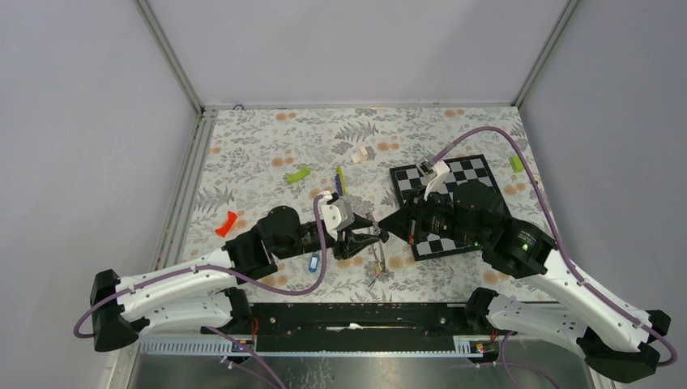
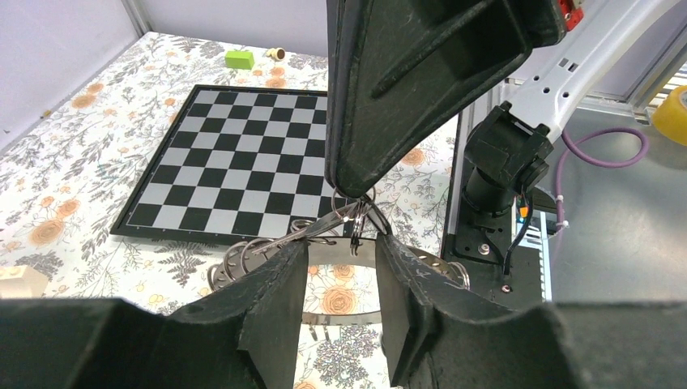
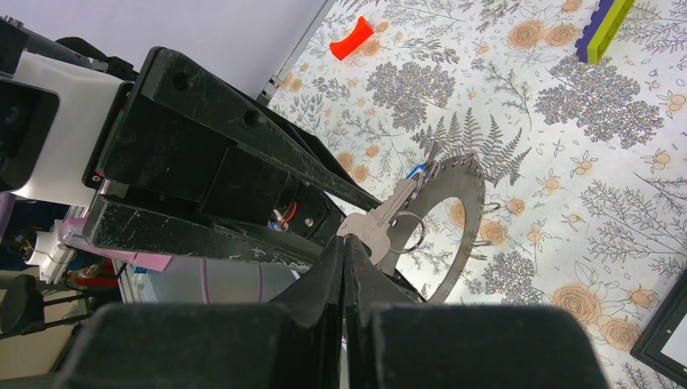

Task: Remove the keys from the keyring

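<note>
Right end effector (image 3: 347, 247); seemingly toothed keyring (image 3: 472, 203)

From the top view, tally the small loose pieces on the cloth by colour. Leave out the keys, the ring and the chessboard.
Lime-green blocks: 2
Red piece: 1
Purple and yellow-green stick: 1
White piece: 1
Blue piece: 1
Total: 6

Floral tablecloth (image 1: 259, 150), plain grey walls (image 1: 81, 121) (perhaps panels)
</note>
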`<state>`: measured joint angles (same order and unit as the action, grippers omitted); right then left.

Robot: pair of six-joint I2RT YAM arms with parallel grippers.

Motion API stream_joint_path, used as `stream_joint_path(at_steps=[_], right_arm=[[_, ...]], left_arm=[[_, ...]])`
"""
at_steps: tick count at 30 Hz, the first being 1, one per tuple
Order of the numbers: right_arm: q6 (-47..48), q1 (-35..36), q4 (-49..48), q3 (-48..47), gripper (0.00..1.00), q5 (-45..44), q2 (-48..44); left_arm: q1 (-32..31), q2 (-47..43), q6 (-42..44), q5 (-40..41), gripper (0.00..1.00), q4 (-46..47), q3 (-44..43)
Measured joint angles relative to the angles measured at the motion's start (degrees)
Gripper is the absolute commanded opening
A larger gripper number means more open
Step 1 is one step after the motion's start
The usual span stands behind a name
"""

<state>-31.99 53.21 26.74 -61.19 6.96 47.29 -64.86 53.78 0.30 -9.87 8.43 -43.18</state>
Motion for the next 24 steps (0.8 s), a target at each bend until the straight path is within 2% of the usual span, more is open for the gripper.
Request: stream_joint_path(at_steps=[24], right_arm=[[0.2,0.0,0.48,0.0,0.0,0.0,-0.2]], left_arm=[[-0.33,-3.87,3.1,1.16,0.43,-4.83,0.0]])
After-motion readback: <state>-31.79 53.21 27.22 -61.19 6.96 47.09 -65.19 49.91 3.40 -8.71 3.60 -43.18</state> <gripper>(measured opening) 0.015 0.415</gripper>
